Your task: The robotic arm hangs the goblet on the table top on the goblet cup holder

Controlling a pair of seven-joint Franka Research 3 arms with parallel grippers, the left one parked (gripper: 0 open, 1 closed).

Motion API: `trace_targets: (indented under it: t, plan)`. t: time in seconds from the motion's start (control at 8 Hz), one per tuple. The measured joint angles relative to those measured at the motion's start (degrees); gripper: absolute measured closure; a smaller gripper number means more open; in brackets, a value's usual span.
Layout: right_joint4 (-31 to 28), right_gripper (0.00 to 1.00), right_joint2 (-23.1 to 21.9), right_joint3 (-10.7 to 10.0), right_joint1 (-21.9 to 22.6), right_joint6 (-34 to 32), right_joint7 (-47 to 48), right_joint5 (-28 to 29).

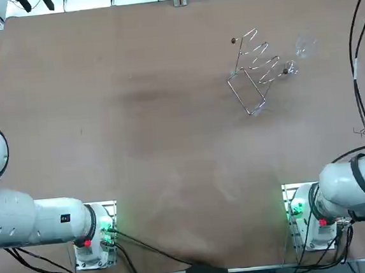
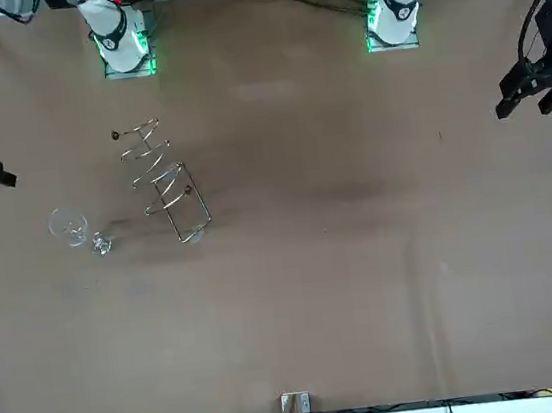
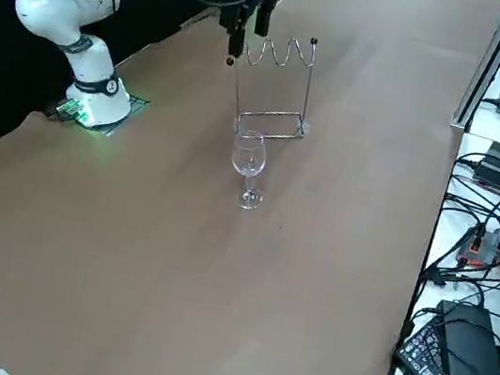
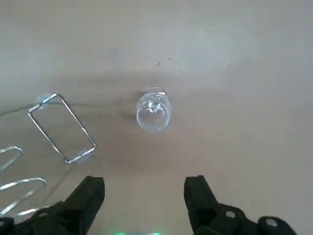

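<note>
Hovering high near upright goblet (image 4: 153,111) and wire holder (image 4: 61,128) by table's (image 4: 244,58) far-right corner, right pincer (image 4: 146,188) gaped, gripping nothing.

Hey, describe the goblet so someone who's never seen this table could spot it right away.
On the wide brown table, find the wire cup holder toward the working arm's side. The goblet stands upright on the tabletop just beside the holder's base, below the open right gripper. It is the only clear glass item; its neighbour is bent metal wire.
</note>
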Motion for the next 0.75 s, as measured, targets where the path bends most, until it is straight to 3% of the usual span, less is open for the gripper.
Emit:
trace_targets:
  t: [0.75]
  plan:
    - [-6.7,0.00,2.3,0.0,-6.0,12.8,-29.4,5.4]
